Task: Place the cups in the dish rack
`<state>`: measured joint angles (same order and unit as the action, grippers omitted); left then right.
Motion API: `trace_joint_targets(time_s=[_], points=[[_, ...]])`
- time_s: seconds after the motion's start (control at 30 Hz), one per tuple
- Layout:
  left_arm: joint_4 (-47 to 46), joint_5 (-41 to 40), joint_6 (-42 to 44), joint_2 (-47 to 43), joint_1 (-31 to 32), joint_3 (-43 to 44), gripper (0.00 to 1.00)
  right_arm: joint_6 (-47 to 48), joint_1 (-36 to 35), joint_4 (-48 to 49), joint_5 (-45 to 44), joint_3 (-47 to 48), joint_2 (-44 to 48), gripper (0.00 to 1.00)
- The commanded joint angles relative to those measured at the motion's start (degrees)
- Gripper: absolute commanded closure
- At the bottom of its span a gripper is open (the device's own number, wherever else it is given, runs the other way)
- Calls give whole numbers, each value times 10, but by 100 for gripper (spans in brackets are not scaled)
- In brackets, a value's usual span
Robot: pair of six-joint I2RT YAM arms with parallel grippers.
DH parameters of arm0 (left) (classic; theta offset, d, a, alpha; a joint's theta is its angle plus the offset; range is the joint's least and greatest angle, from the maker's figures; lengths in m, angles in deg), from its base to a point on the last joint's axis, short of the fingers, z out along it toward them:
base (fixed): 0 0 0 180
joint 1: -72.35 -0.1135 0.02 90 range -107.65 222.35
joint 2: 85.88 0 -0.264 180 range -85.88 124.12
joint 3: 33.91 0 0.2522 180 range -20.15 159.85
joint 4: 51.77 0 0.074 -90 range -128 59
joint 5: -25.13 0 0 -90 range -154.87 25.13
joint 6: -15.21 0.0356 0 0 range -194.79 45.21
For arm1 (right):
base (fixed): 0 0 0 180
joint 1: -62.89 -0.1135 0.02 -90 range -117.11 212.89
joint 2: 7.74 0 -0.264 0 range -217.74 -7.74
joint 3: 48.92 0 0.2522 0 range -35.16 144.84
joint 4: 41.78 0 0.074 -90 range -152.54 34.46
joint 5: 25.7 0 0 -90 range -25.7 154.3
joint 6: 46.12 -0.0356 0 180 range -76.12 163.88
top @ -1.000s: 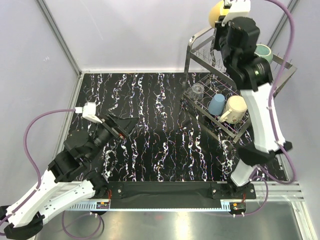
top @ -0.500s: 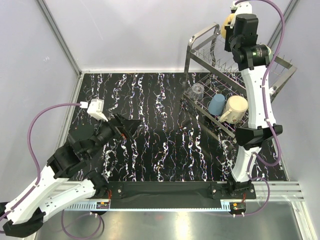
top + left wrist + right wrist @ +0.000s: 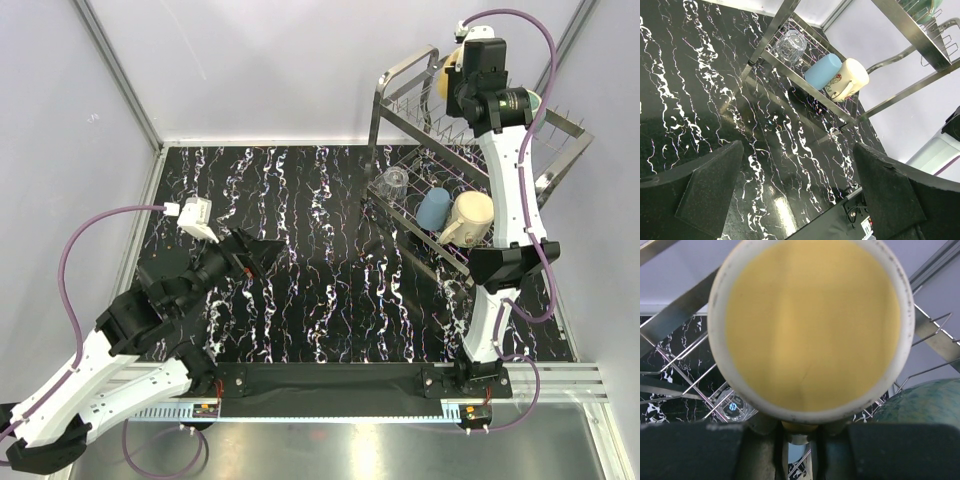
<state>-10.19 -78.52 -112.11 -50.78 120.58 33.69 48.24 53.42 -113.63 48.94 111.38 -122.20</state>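
Yellow mug (image 3: 812, 325) was gripped at its handle by the right claw (image 3: 797, 437), closed on it, up over the upper tier of the dish rack (image 3: 377, 110), near the teal mug (image 3: 920, 405); clear tumbler (image 3: 393, 181), light-blue cup (image 3: 434, 208) and cream mug (image 3: 470, 217) lay on the lower tier; left claw (image 3: 250, 255) stood wide open over the bench (image 3: 300, 200), well apart, holding nothing.

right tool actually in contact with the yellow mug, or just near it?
Touching. In the right wrist view the right tool is shut on a yellow part at the near edge of the yellow mug, with no gap visible on either side.
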Motion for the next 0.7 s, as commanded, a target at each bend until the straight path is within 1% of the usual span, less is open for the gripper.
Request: trace_joint_targets(time_s=[0.0,0.2,0.37,0.47,0.6,0.67], points=[[-10,12,6,5,2,4,1,-7,6,37,4,10,8,100],[-11,16,2,9,2,2,1,-9,6,30,1,-7,4,100],[-12,20,-3,10,2,0,1,-14,6,32,-1,-20,5,90],[-12,20,-6,10,2,1,1,-14,7,29,-3,-21,5,87],[-10,20,-8,10,2,5,1,-15,6,26,-7,-20,6,66],[-11,23,-10,10,2,5,1,-15,6,23,-5,-14,6,60]])
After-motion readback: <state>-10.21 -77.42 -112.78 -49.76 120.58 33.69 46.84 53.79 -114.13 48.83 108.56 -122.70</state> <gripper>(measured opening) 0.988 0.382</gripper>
